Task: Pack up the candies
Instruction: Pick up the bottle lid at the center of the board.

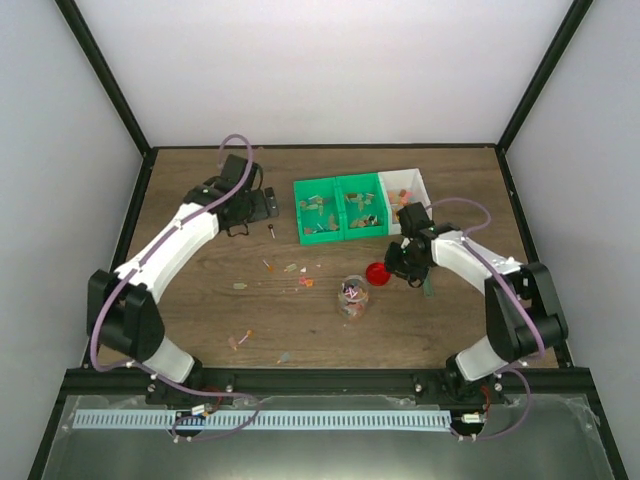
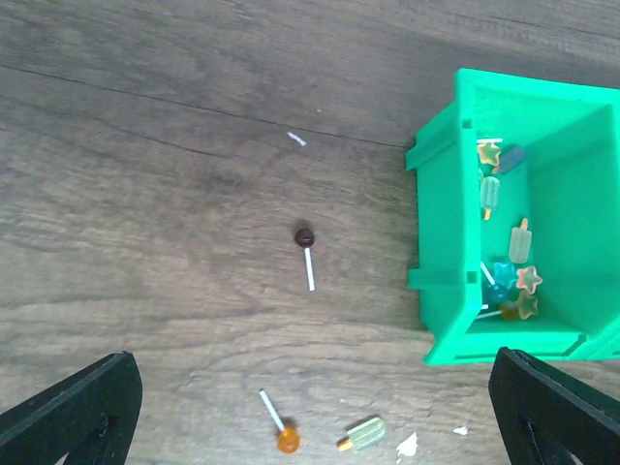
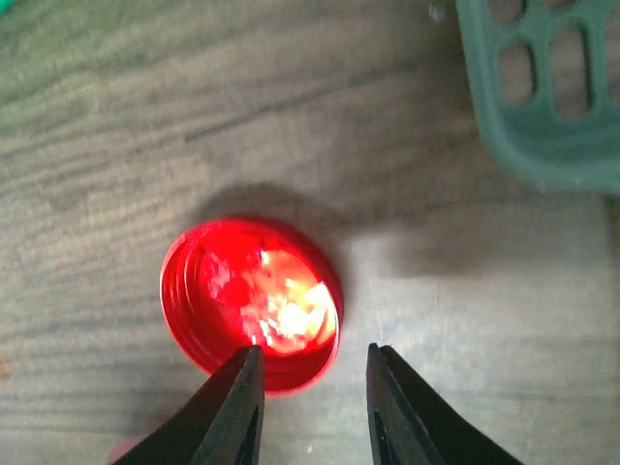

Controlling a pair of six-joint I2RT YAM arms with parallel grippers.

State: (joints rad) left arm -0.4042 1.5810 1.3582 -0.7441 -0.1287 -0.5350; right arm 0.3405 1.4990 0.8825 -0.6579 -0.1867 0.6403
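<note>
Since the right hand is drawn partly together with a gap left, its fingers set astride the near rim of the red lid and no pinch yet seen, the thin rim could be clipped off-centre and the lid flicked away or knocked against the green scoop just beyond the hand. Some candies are found loose on the tabletop well to that hand's left, some in the jar beside it; were the lid fitted now, they would be shut out.

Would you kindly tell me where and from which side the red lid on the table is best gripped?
The red lid lies flat, hollow side up, so its thin rim wall stands free: probably grip that. Come straight down from above with the right gripper, one finger inside the wall and one outside, then pinch.
</note>
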